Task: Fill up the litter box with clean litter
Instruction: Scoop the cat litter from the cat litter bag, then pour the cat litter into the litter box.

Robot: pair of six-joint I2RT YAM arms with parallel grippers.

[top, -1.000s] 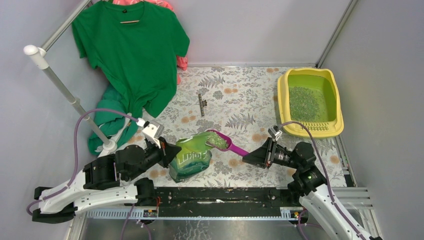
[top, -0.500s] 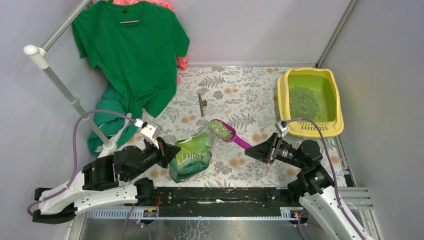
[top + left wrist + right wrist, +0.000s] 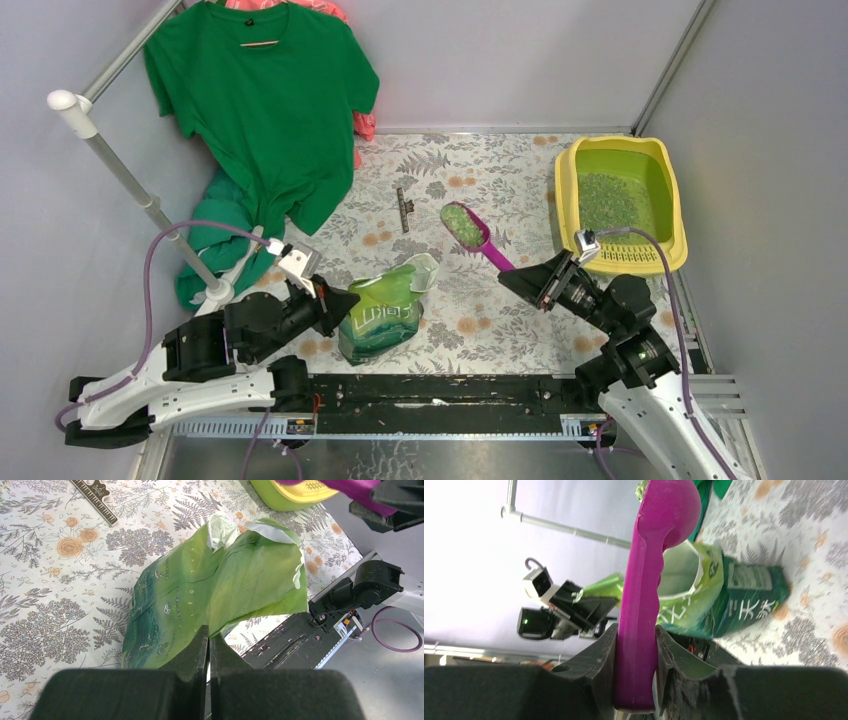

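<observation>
Right hand (image 3: 512, 277) grips scoop (image 3: 494, 254), short of litter box (image 3: 564, 200).

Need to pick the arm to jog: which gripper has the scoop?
The right gripper: it clamps the purple scoop by its handle. The left gripper is shut on the green bag.

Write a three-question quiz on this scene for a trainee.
1. True or false: the purple scoop is empty.
2. The left gripper is pinching: A the green bag, B the T-shirt, C the ruler.
3. Fill in: the right gripper holds the scoop by its ____.
Key: 1 false, it carries litter; 2 A; 3 handle.
</observation>
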